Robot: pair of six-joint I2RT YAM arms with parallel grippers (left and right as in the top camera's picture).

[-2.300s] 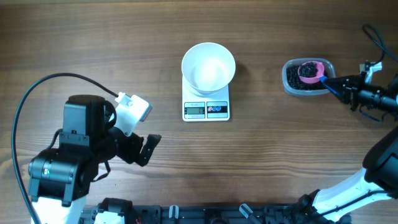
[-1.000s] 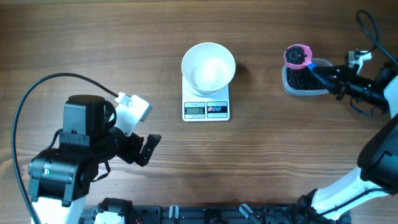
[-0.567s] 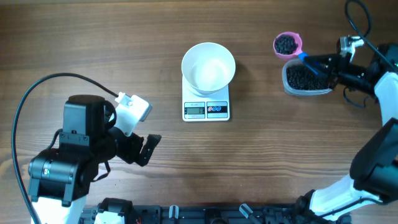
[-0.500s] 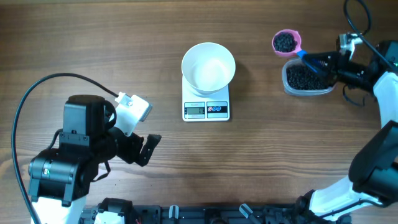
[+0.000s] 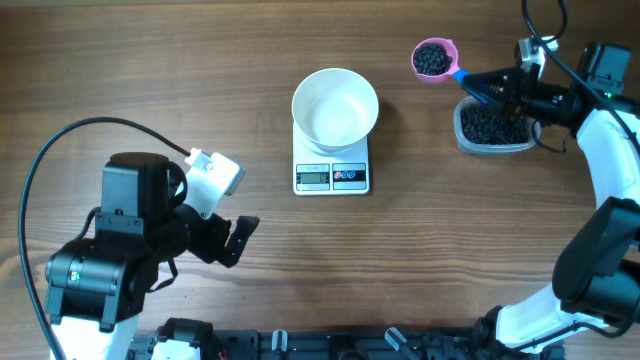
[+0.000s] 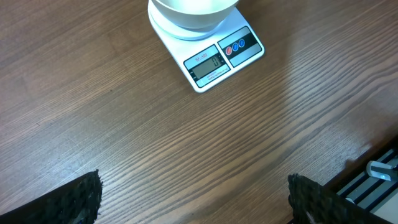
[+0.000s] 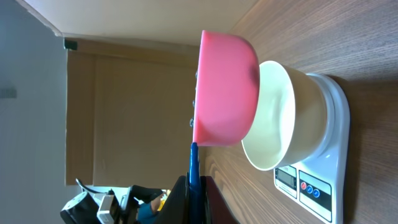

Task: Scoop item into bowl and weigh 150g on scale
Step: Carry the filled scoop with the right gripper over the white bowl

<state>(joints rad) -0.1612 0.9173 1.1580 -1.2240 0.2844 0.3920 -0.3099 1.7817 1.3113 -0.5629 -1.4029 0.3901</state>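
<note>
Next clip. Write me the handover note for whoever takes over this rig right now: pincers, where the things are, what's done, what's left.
Left pincer: open, empty, high over bare table, short of the scale.
Right pincer: shut on the handle of the pink scoop, which is loaded with black pellets and held up between the clear tub and the bowl.
The bowl sits on the scale, empty. More pellets lie in the tub.
Done: one scoop filled.
Left: tip it into the bowl, then repeat until the scale shows the target weight.
</note>
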